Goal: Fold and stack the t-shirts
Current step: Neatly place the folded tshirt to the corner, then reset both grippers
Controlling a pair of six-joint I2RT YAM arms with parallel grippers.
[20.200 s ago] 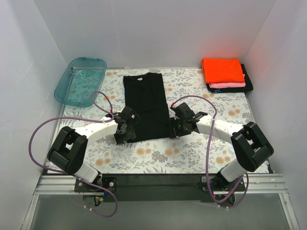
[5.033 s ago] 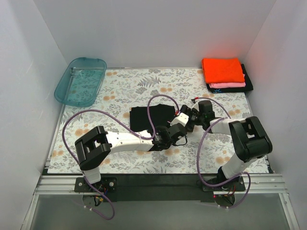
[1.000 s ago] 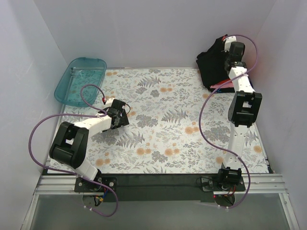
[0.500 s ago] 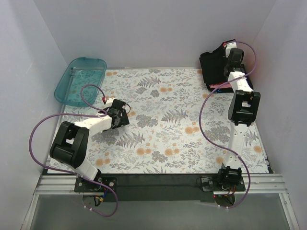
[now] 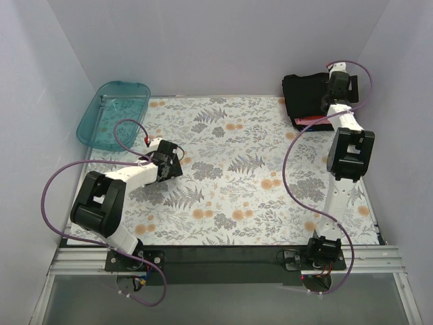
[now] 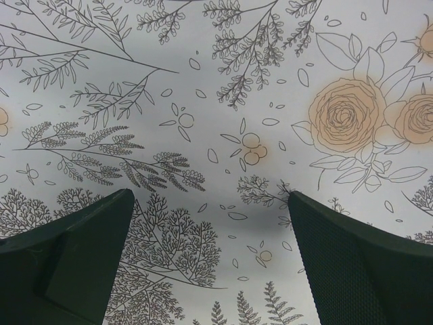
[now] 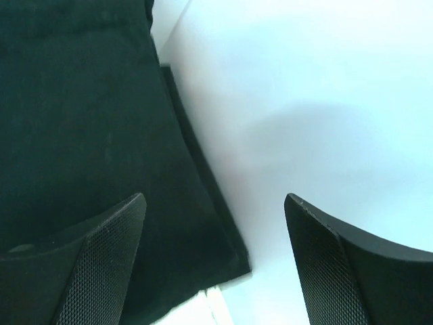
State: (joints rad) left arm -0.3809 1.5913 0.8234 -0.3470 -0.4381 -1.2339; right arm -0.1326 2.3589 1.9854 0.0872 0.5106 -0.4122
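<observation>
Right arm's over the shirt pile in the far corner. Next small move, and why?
Probably lift the right gripper straight up and back off the pile. Its jaws stand open with nothing between them, and the black shirt lies folded on top, so it looks released.

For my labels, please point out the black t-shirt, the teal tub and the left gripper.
black t-shirt (image 5: pixel 304 95), top view, upper face
teal tub (image 5: pixel 114 116), top view, bare floor
left gripper (image 6: pixel 210 200), left wrist view, between fingertips

no readable text
no words, brands, numbers or signs can be made out; the black t-shirt is plain, the table cloth only flower-printed.
</observation>
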